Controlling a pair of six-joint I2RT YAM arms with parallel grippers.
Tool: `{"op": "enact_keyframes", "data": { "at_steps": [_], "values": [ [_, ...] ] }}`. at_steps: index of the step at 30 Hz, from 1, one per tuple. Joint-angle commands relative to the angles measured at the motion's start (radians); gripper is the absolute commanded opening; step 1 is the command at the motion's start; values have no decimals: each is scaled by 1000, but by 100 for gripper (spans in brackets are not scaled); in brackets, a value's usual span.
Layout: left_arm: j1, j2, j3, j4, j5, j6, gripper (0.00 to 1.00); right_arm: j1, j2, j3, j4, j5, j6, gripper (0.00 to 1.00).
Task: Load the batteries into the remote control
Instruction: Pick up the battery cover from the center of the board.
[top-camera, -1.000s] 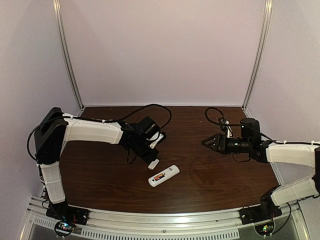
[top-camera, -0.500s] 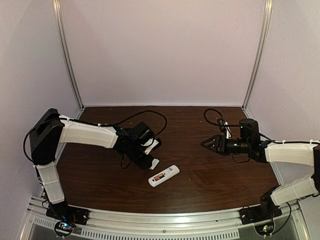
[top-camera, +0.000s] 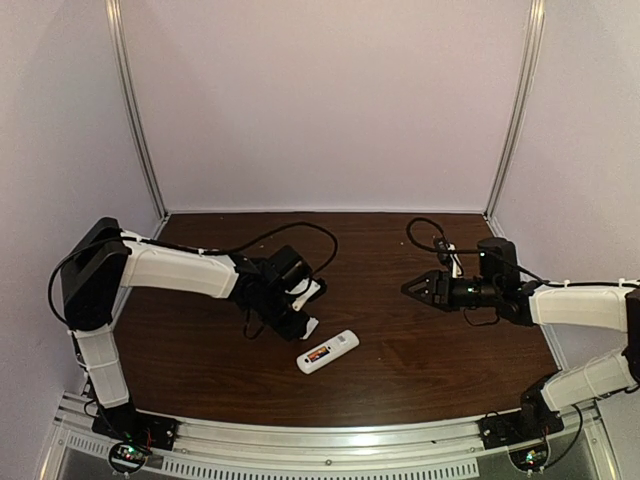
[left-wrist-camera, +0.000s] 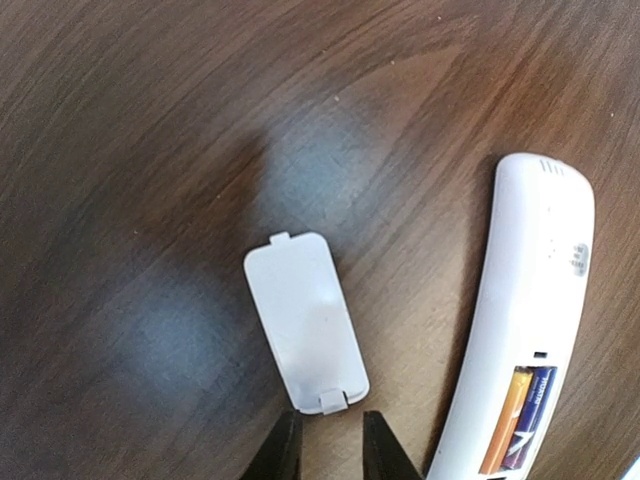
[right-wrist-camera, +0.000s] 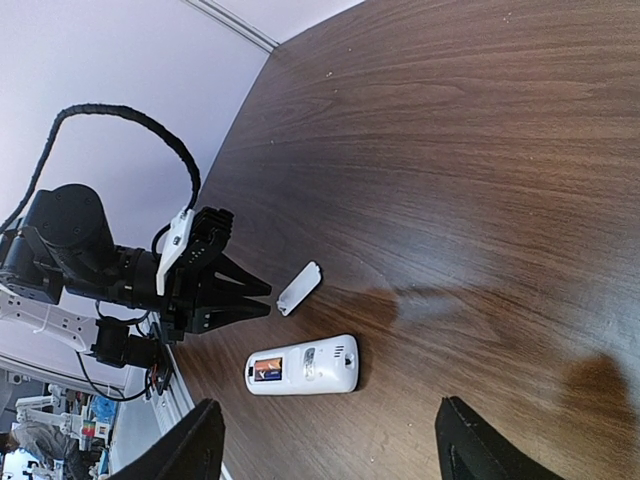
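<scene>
The white remote control lies back-up on the dark wooden table, its recess open. The two batteries sit side by side in that recess: orange and purple-blue, also seen as batteries in the remote control. A small white battery cover lies flat beside the remote. My left gripper is low over the table, open by a narrow gap, its tips just short of the cover's tabbed end, nothing between them. My right gripper hovers wide open to the right, empty.
Black cables loop over the table behind the left wrist and by the right wrist. Aluminium posts stand at the back corners and a metal rail runs along the near edge. Walls close in the back and sides.
My left arm has drawn back a little to the left and lower, its jaws slightly narrower. The cover and remote lie where they were. The right arm has hardly moved.
</scene>
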Motion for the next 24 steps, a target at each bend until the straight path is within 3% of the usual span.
{"op": "enact_keyframes", "data": {
  "at_steps": [1,13,21,24],
  "values": [
    [-3,33,25,27,0,16,24,5,13,20,17,-11,-11,74],
    [-4,69,31,33,-5,30,17,5,18,14,24,-14,-6,73],
    [-5,64,34,25,-14,41,1,6,23,13,29,-17,-4,73],
    [-4,43,35,19,-13,47,0,6,24,15,29,-19,-5,73]
  ]
}}
